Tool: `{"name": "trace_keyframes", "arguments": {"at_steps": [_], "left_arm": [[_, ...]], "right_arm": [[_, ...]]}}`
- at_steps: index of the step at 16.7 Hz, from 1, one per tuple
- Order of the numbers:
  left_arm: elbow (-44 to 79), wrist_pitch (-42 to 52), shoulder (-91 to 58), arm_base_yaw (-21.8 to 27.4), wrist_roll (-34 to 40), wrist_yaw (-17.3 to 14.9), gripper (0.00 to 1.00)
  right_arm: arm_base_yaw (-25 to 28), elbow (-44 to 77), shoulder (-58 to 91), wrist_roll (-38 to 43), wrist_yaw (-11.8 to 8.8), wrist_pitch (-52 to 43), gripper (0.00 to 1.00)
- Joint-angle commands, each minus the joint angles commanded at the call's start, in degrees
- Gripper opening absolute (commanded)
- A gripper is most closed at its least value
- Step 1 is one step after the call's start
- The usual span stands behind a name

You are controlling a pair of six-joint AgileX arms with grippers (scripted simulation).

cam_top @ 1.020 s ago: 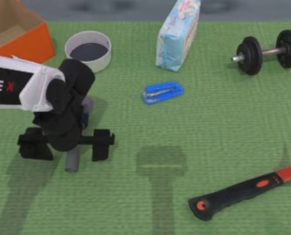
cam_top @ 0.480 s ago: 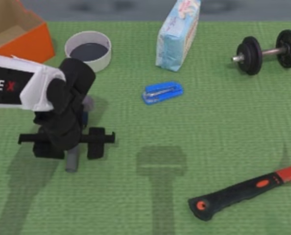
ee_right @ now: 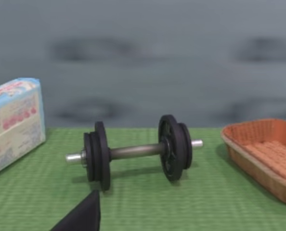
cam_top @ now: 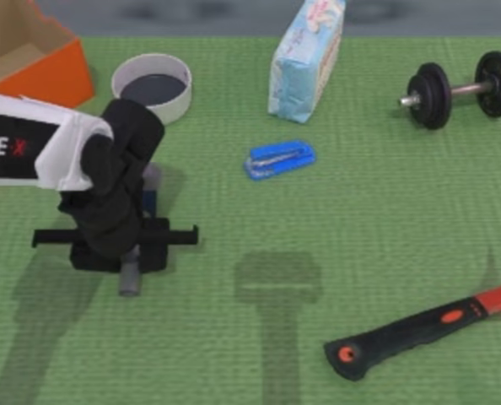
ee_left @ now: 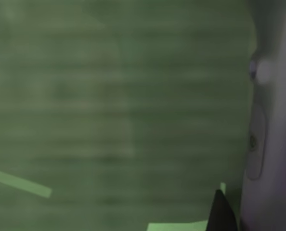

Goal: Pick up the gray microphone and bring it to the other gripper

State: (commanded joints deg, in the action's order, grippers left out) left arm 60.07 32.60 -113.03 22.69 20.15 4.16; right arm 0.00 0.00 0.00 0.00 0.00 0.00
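Observation:
The gray microphone (cam_top: 130, 280) lies on the green mat at the left of the top view, its grey handle end poking out below my left gripper (cam_top: 124, 251). That gripper reaches straight down and is shut on the handle; the arm hides most of the dark head. In the left wrist view the grey handle (ee_left: 273, 144) fills one edge, right beside a black fingertip (ee_left: 222, 211). The other gripper, my right one (ee_right: 83, 216), is parked off the table's right side and shows only as a black part in its own wrist view.
An orange box (cam_top: 31, 59) and a white round tub (cam_top: 152, 84) stand behind the left arm. A blue stapler (cam_top: 279, 159), a pale blue packet (cam_top: 308, 55), a dumbbell (cam_top: 461, 84) and a black-and-red hammer (cam_top: 428, 325) lie further right. A wicker basket (ee_right: 268, 154) sits by the dumbbell.
The left gripper's fingers have drawn together from wide apart until they clamp the microphone's handle. The arm and the microphone have stayed in place.

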Motion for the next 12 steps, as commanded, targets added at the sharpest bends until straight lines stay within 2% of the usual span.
{"name": "trace_keyframes", "arguments": {"at_steps": [3, 6, 9, 12], "left_arm": [[1.3, 0.59, 2.45, 0.44, 0.65, -1.36, 0.0], [0.69, -3.04, 3.07, 0.48, -0.45, -2.72, 0.0], [-1.09, -11.79, 4.75, 0.35, -2.83, -5.87, 0.0], [-4.32, -24.32, 7.52, -0.04, -6.12, -10.25, 0.0]], "right_arm": [[0.0, 0.0, 0.0, 0.0, 0.0, 0.0, 1.0], [0.0, 0.0, 0.0, 0.0, 0.0, 0.0, 1.0], [0.0, 0.0, 0.0, 0.0, 0.0, 0.0, 1.0], [0.0, 0.0, 0.0, 0.0, 0.0, 0.0, 1.0]]}}
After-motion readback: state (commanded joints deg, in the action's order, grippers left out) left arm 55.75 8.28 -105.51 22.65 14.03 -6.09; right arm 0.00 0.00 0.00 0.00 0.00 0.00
